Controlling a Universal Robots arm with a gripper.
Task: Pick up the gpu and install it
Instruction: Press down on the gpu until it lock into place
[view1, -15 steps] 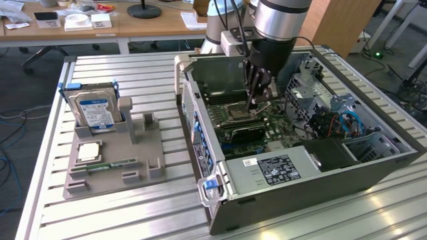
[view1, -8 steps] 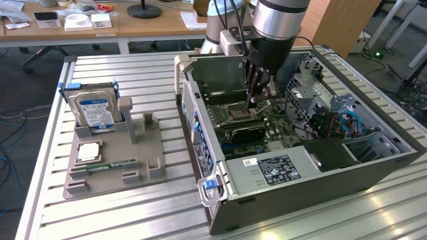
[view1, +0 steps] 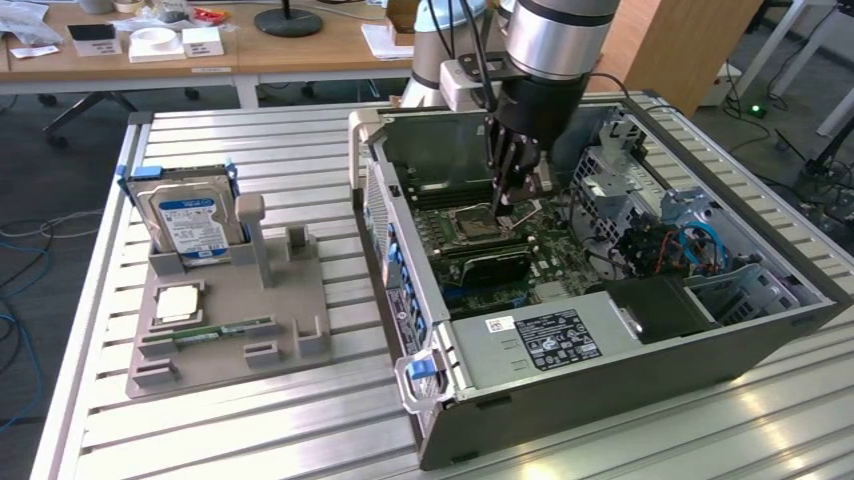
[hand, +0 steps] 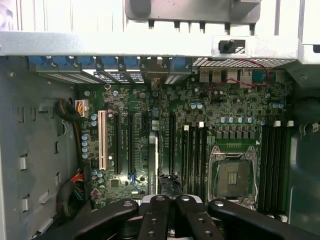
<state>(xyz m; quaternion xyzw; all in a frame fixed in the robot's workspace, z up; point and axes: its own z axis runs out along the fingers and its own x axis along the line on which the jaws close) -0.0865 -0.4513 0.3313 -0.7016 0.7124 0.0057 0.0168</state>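
The gpu stands on edge among the expansion slots of the motherboard inside the open computer case, its dark face towards the exterior camera. In the wrist view I see the gpu edge-on as a thin pale strip beside a long black slot, with a black bulge on one side. My gripper hangs inside the case just above the card, near the CPU socket. Its black fingers are shut with nothing between them. I cannot tell whether they touch the card.
A grey jig at the exterior view's left holds a blue-labelled hard drive, a square chip and a narrow memory stick. The power supply, the drive cage and cables crowd the case around the arm.
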